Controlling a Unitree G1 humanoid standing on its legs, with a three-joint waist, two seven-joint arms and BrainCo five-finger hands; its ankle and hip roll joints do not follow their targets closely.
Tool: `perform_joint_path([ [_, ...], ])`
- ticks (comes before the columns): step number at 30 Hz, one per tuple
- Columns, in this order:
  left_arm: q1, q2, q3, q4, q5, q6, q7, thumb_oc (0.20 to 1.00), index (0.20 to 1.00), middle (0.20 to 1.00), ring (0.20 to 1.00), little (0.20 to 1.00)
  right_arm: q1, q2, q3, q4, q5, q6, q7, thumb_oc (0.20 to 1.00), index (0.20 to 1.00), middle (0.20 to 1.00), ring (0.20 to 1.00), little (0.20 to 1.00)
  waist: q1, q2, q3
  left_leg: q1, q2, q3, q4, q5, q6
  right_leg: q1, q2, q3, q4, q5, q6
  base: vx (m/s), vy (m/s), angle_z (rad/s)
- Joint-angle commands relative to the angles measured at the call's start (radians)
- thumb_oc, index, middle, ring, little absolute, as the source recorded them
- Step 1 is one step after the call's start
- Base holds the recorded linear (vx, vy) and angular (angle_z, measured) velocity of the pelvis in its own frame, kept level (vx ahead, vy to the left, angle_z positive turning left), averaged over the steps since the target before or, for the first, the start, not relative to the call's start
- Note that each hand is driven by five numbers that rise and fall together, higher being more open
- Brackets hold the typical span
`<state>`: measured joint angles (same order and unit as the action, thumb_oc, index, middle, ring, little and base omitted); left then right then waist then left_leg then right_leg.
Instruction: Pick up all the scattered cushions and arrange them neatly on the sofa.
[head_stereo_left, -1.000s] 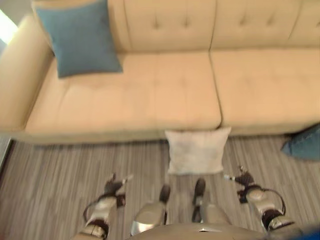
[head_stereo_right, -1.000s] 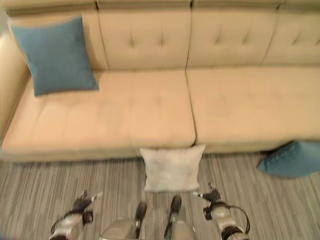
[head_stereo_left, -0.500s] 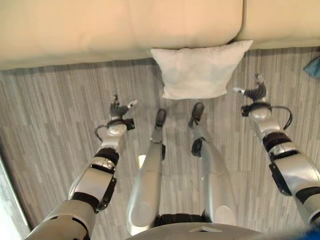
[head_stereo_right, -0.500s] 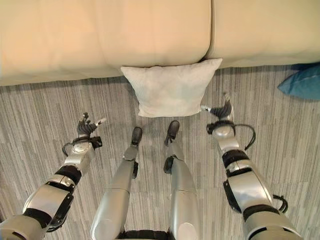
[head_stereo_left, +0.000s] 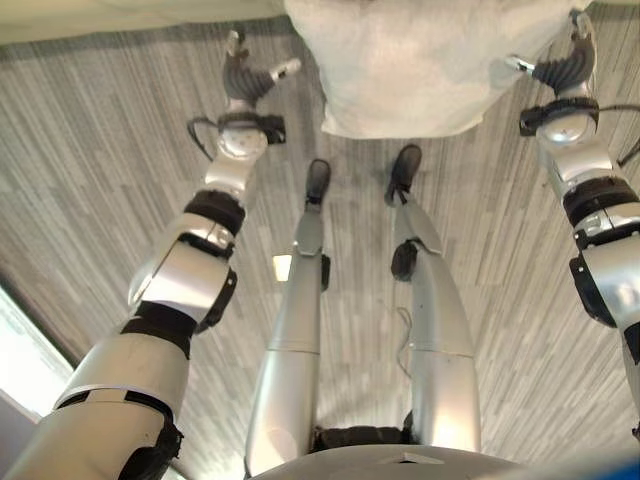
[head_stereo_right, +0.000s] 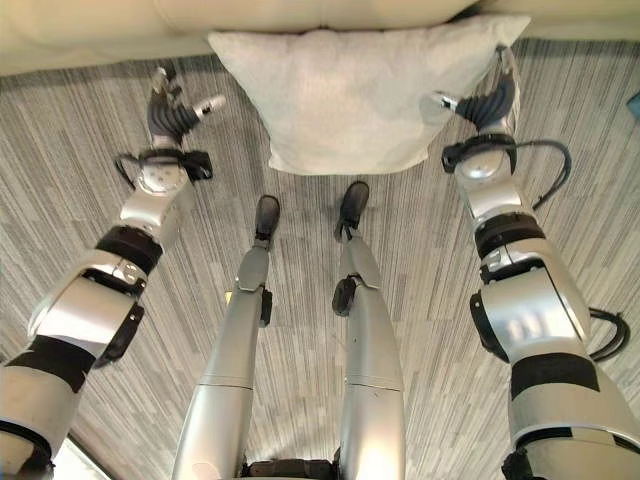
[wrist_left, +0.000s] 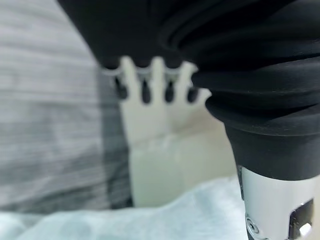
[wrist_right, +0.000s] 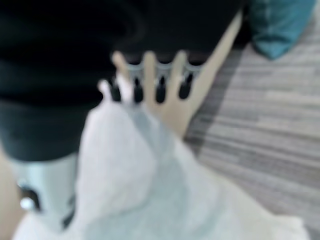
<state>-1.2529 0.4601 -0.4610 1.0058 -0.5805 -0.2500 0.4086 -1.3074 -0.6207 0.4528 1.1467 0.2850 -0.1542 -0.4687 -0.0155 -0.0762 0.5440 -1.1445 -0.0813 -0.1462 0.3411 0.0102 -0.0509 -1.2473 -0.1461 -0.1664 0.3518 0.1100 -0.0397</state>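
Observation:
A white cushion (head_stereo_right: 360, 90) lies on the striped grey floor, its far edge against the foot of the beige sofa (head_stereo_right: 90, 25). My left hand (head_stereo_right: 170, 112) is open, fingers pointing at the sofa, a short gap to the left of the cushion. My right hand (head_stereo_right: 485, 102) is open at the cushion's right corner, and its fingers (wrist_right: 150, 75) lie against the white fabric (wrist_right: 150, 190). In the left wrist view the left hand's fingers (wrist_left: 150, 80) stand straight, with white cushion fabric (wrist_left: 150, 220) beside the wrist. A blue cushion (wrist_right: 280, 25) lies on the floor farther right.
The sofa's front edge (head_stereo_left: 120, 20) runs across just beyond both hands. Bare striped floor (head_stereo_left: 80, 180) stretches to the left and right of the arms.
The view has tipped down and closer to the floor. Both hands have reached forward along the white cushion's sides, the right one now touching its right corner.

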Motion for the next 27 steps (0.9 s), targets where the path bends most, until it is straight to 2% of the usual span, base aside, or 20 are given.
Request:
perform_joint_path([
  [1,0.093,0.005,0.042,-0.056,-0.034,-0.034,0.037,1.000,1.000,1.000,1.000,1.000,0.051,-0.056,0.039,0.025,0.033,-0.020,-0.053,1.000,1.000,1.000,1.000,1.000,-0.002,0.025,-0.025,0.061,0.094,-0.061,-0.030,-0.049,-0.039,-0.003,-0.075,0.075,0.189,-0.184,0.187,0.04,-0.008,-0.03],
  [8,0.017,-0.042,-0.002,-0.081,-0.032,-0.039,0.066,1.000,1.000,1.000,1.000,1.000,0.003,-0.060,0.059,0.029,0.036,-0.024,-0.104,1.000,1.000,1.000,1.000,1.000,-0.017,0.035,-0.024,0.044,0.109,-0.060,-0.064,-0.043,-0.040,-0.069,-0.060,0.089,0.203,-0.190,0.194,0.05,-0.031,-0.03],
  [15,-0.056,-0.074,-0.020,-0.110,-0.046,-0.054,0.078,1.000,1.000,1.000,1.000,1.000,-0.028,-0.041,0.068,-0.018,0.100,-0.054,-0.090,1.000,1.000,1.000,1.000,1.000,-0.032,0.045,-0.024,0.040,0.123,-0.060,-0.097,-0.030,-0.056,-0.106,-0.047,0.093,0.217,-0.198,0.201,0.03,-0.055,-0.04],
  [18,-0.093,-0.080,-0.023,-0.115,-0.067,-0.065,0.077,1.000,1.000,1.000,1.000,1.000,-0.047,-0.020,0.071,-0.074,0.154,-0.080,-0.061,1.000,1.000,1.000,1.000,1.000,-0.035,0.049,-0.024,0.037,0.131,-0.061,-0.129,-0.015,-0.060,-0.123,-0.039,0.096,0.209,-0.194,0.205,0.00,-0.038,-0.02],
  [19,-0.101,-0.082,-0.024,-0.114,-0.068,-0.067,0.075,1.000,1.000,1.000,1.000,1.000,-0.052,-0.010,0.068,-0.081,0.174,-0.087,-0.052,1.000,1.000,1.000,1.000,1.000,-0.036,0.047,-0.024,0.019,0.130,-0.063,-0.135,0.012,-0.062,-0.140,-0.039,0.092,0.195,-0.163,0.198,0.01,-0.038,0.00],
  [20,-0.117,-0.085,-0.027,-0.110,-0.077,-0.069,0.071,1.000,1.000,1.000,1.000,1.000,-0.070,0.003,0.081,-0.094,0.204,-0.099,-0.027,1.000,1.000,1.000,1.000,1.000,-0.031,0.050,-0.024,0.035,0.136,-0.065,-0.145,-0.006,-0.061,-0.136,-0.033,0.095,0.205,-0.190,0.208,-0.02,-0.036,0.00],
  [21,-0.125,-0.091,-0.034,-0.107,-0.083,-0.070,0.069,1.000,1.000,1.000,1.000,1.000,-0.081,0.011,0.087,-0.103,0.224,-0.102,-0.016,1.000,1.000,1.000,1.000,1.000,-0.031,0.047,-0.024,0.014,0.134,-0.066,-0.150,0.022,-0.064,-0.158,-0.033,0.090,0.196,-0.158,0.201,0.07,-0.042,-0.01],
  [22,-0.141,-0.092,-0.035,-0.104,-0.090,-0.071,0.067,1.000,1.000,1.000,1.000,1.000,-0.099,0.021,0.099,-0.117,0.242,-0.109,-0.002,1.000,1.000,1.000,1.000,1.000,-0.029,0.049,-0.024,0.031,0.140,-0.068,-0.161,0.003,-0.064,-0.154,-0.029,0.093,0.209,-0.188,0.212,0.02,-0.041,-0.01],
  [24,-0.153,-0.100,-0.043,-0.103,-0.092,-0.066,0.060,1.000,1.000,1.000,1.000,1.000,-0.128,0.040,0.122,-0.140,0.260,-0.110,0.022,1.000,1.000,1.000,1.000,1.000,-0.027,0.049,-0.024,0.026,0.141,-0.070,-0.171,0.009,-0.063,-0.171,-0.027,0.096,0.214,-0.189,0.214,0.03,-0.015,0.00],
  [25,-0.168,-0.129,-0.053,-0.098,-0.106,-0.072,0.052,1.000,1.000,1.000,1.000,1.000,-0.168,0.103,0.144,-0.153,0.309,-0.121,0.056,1.000,1.000,1.000,1.000,1.000,-0.018,0.056,-0.024,0.021,0.138,-0.068,-0.169,0.010,-0.063,-0.190,-0.027,0.096,0.226,-0.193,0.213,0.00,0.000,0.00],
  [27,-0.168,-0.135,-0.053,-0.098,-0.116,-0.076,0.050,1.000,1.000,1.000,1.000,1.000,-0.176,0.120,0.153,-0.157,0.319,-0.128,0.063,1.000,1.000,1.000,1.000,1.000,-0.016,0.058,-0.024,0.017,0.135,-0.069,-0.167,0.011,-0.063,-0.196,-0.027,0.097,0.229,-0.193,0.212,0.00,0.000,0.00],
])
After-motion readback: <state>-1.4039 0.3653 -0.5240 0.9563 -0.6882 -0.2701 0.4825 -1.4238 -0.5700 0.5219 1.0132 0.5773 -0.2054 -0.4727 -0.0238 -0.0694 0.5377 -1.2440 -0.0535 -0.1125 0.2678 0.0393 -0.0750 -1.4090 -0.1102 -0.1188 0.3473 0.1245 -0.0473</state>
